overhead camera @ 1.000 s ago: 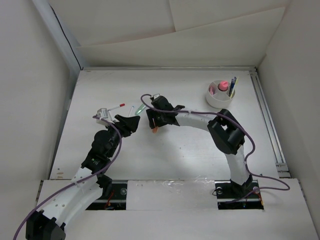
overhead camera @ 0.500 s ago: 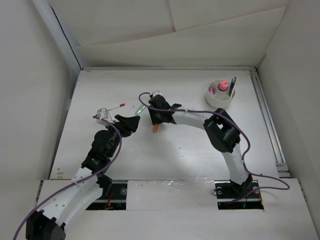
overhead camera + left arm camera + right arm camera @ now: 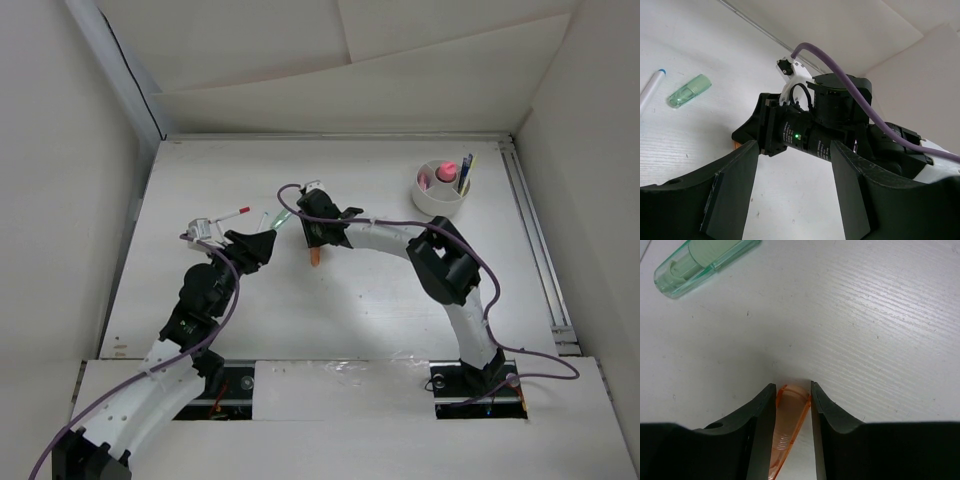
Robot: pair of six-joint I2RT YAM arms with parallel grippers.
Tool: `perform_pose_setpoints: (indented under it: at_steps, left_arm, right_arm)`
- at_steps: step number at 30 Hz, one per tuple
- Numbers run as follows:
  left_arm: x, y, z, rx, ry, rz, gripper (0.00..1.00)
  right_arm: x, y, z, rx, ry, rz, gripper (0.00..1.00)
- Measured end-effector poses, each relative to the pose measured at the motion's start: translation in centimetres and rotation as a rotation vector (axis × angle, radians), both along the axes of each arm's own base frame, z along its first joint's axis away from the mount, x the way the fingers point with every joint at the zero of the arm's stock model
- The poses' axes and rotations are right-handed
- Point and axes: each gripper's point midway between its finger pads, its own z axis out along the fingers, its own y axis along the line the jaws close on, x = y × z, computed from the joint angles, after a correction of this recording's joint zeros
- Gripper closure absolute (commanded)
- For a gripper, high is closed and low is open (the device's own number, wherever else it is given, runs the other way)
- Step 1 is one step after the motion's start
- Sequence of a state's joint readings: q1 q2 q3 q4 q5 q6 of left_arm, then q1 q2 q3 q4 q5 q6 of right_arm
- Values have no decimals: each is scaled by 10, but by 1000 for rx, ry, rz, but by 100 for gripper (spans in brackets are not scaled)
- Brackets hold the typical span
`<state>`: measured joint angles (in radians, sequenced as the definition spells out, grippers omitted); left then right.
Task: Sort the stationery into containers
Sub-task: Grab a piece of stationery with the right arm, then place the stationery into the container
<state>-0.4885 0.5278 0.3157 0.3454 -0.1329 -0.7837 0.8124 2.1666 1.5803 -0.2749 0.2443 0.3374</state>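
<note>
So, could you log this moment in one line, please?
right gripper: gripping orange marker | left gripper: open | green marker: on table

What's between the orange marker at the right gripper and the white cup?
Nothing visible. The orange marker is pinched in the right gripper, and the table toward the cup shows no loose items. The green marker lies on the opposite side.
</note>
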Motion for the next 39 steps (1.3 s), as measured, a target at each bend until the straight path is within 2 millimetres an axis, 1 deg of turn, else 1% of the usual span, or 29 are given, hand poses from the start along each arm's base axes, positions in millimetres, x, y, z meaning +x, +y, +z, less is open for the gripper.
perform_pose_setpoints:
  at_steps: [6,8,11,13,16,20,21,22,23,25,26,28,30,32,33,39]
  left_arm:
    - [0,0,-2,4,7,0,44]
    - [0,0,-2,4,8,0,44]
    - [0,0,-3,6,11,-1,44]
    - [1,-1,-5,8,16,-1,44]
    - [1,-2,-7,11,22,-5,44]
    - [2,-4,-9,11,31,-16,44]
    - [2,-5,-10,12,34,-17,44]
    - [2,-5,-10,11,35,-19,44]
    - [2,-5,-10,11,36,-20,44]
    - [2,-6,-10,10,35,-21,44]
    - [3,-6,-11,10,36,-21,44]
    - [3,-6,-12,12,39,-23,44]
    - [2,-7,-11,11,38,-27,44]
    - [2,-7,-11,10,36,-28,44]
    - [2,-7,-11,10,37,-28,44]
    - [3,-8,-14,14,46,-28,44]
  right_arm:
    - [-2,-5,2,-6,-5,3,87]
    - [-2,-10,5,-2,-3,-1,87]
    - [3,-26,19,15,-10,-19,87]
    - [17,-42,36,31,-35,-53,87]
    - [45,-75,67,59,-97,-130,87]
    - [88,-143,112,48,-208,-287,87]
    - [99,-163,124,40,-240,-335,87]
    - [114,-190,140,25,-284,-401,87]
    - [118,-199,145,20,-299,-422,87]
    - [136,-236,165,-14,-359,-510,85]
    - [142,-252,174,-34,-384,-547,85]
    - [156,-278,191,-69,-434,-610,85]
    - [169,-295,204,-101,-475,-654,85]
    - [181,-305,208,-136,-501,-684,85]
    - [184,-309,207,-159,-506,-691,85]
    - [188,-324,172,-333,-462,-696,85]
